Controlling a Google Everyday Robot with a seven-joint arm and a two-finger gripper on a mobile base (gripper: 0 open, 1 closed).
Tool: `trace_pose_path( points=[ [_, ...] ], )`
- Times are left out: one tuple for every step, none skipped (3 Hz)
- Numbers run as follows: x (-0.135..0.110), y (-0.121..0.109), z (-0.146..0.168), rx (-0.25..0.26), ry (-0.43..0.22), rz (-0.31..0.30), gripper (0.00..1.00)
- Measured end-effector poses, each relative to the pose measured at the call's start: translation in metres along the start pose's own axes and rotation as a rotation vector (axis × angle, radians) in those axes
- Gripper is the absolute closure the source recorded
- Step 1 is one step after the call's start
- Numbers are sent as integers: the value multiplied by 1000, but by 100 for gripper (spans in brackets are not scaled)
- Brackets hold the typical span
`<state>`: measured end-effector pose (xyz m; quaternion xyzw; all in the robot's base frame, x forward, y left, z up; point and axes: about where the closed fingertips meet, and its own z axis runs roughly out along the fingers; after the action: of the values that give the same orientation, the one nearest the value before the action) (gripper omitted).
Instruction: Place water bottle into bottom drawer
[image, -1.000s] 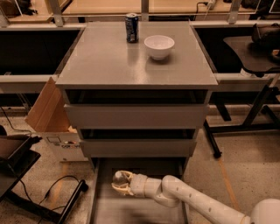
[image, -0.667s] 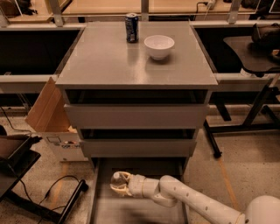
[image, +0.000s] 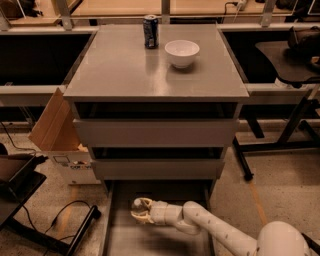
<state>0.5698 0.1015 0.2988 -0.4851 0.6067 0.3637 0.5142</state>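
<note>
The bottom drawer is pulled out below the grey cabinet, and its flat grey floor shows. My gripper reaches from the lower right and hangs low over the drawer's back left part. Its pale fingers are closed around a small clear object, which looks like the water bottle seen end on. Most of the bottle is hidden by the fingers. I cannot tell if it touches the drawer floor.
A dark blue soda can and a white bowl stand on the cabinet top. The two upper drawers are nearly shut. A cardboard box stands at the left, with a black stand and cables on the floor. Desk legs are at the right.
The gripper has stayed over the same spot in the bottom drawer, but has moved lower. Nothing else has moved.
</note>
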Motion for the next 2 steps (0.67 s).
trace_pose_path(
  points=[
    [32, -15, 1, -25, -4, -22, 100],
    [58, -25, -3, -31, -42, -21, 100]
  ],
)
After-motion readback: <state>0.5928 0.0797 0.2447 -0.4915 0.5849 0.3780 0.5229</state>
